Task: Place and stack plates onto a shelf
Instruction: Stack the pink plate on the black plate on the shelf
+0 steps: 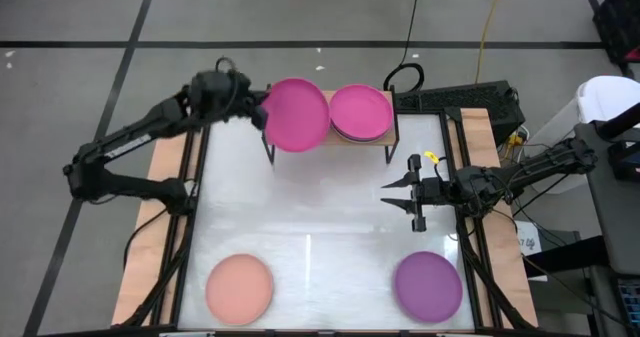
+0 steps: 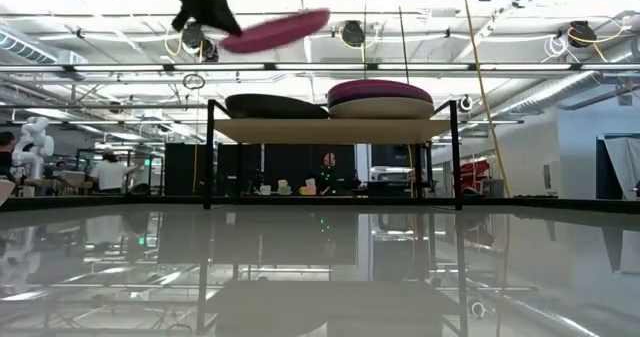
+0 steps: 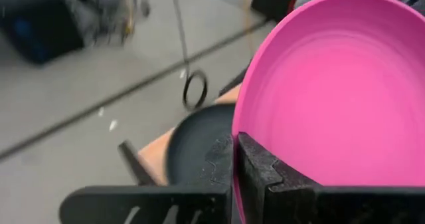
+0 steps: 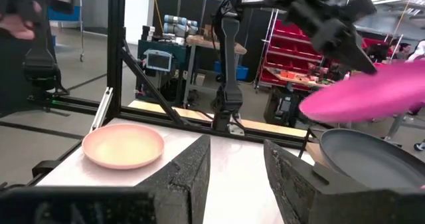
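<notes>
Left end effector (image 3: 234, 161) pinches pink plate (image 1: 296, 114) rim, tilted above black plate (image 2: 275, 105) on shelf (image 2: 330, 130). Level, lower, centre before release. Right end effector (image 1: 413, 194) part open, empty, over counter (image 1: 330, 217).

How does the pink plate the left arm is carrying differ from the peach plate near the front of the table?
The pink plate is magenta and shut in the left gripper; the peach plate is pale and untouched. The pink plate is tilted in the air above the shelf; the peach plate lies flat on the table. Both are round, shallow and look the same size.
</notes>
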